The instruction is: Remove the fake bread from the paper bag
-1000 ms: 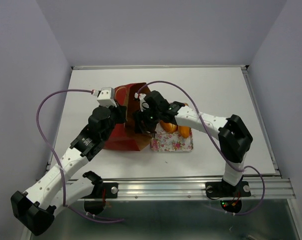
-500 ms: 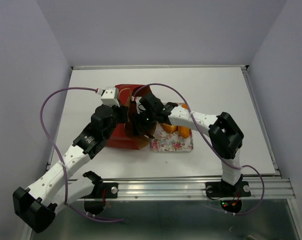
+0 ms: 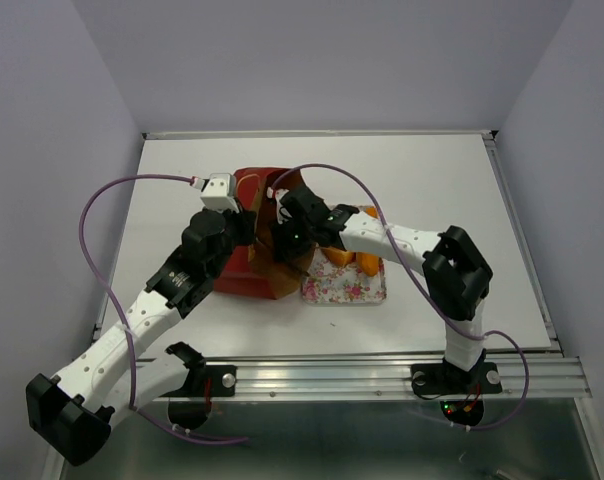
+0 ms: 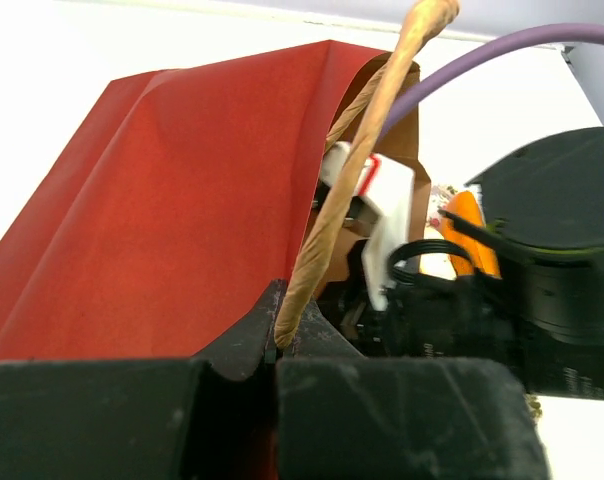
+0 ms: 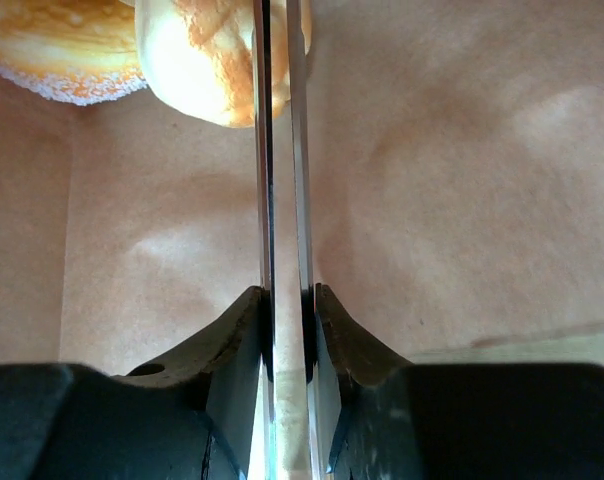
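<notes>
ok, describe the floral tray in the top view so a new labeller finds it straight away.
On the white table, find the red paper bag near the middle. The tray lies flat just right of it. It is the only patterned thing: a white rectangle with pink flowers, with orange pastries at its far end.

My right pincer (image 5: 279,30) is inside the paper bag (image 3: 237,282), with kraft walls close on both sides and little room to swing. The fake bread (image 5: 197,60) blocks the way ahead, right at my fingertips. My left pincer (image 4: 278,320) (pinched on the cord handle (image 4: 357,170)) crowds the bag's mouth, and the tray (image 3: 344,287) stands just beside it. Past the tray, the table (image 3: 432,190) gives open passage.
</notes>
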Controlling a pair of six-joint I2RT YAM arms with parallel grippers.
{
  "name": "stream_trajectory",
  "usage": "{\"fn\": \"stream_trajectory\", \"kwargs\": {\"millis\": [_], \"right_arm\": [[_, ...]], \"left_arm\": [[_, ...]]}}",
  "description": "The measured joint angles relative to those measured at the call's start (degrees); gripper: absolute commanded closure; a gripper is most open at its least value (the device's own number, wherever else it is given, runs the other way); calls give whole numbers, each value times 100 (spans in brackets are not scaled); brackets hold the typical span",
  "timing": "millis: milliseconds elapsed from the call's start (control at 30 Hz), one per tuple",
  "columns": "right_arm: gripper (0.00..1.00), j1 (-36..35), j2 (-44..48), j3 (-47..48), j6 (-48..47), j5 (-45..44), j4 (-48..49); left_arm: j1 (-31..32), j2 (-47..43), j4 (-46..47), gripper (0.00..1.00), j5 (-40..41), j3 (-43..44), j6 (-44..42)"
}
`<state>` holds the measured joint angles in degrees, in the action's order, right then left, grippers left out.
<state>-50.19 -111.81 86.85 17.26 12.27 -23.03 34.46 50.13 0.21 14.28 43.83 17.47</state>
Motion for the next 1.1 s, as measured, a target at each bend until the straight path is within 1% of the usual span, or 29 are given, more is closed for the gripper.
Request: {"fn": "stream_trajectory", "kwargs": {"millis": [133, 233, 300, 333, 400, 433, 467, 633, 700, 733, 933, 1100], "right_arm": [[86, -4, 337, -122, 68, -160, -2], [85, -4, 713, -212, 125, -354, 4], [79, -7, 927, -247, 166, -509, 20], [74, -7, 1056, -256, 179, -581, 26], [66, -7, 1165, -260, 181, -634, 39], [59, -7, 1198, -260, 181, -636, 55], [55, -7, 1202, -260, 188, -634, 61], [40, -9, 1088, -258, 162, -413, 22], [37, -11, 968, -258, 155, -299, -59], [33, -11, 914, -258, 151, -269, -98], [30, -11, 754, -258, 111, -35, -337], [30, -11, 754, -258, 114, 350, -337]], "left_arm": [[0, -20, 0, 100, 105, 0, 24], [0, -81, -7, 100, 170, -4, 46], [0, -138, -31, 100, 223, -15, 61], [0, -190, -63, 100, 240, -22, 63], [0, -267, -109, 100, 271, -22, 66], [0, -313, -144, 100, 291, -22, 68], [0, -358, -192, 100, 306, -22, 68], [0, -498, -365, 100, 348, -22, 68], [0, -507, -413, 100, 343, -22, 68], [0, -505, -437, 100, 337, -22, 68], [0, -479, -459, 100, 293, -24, 66], [0, -417, -455, 100, 234, -24, 63]]}}
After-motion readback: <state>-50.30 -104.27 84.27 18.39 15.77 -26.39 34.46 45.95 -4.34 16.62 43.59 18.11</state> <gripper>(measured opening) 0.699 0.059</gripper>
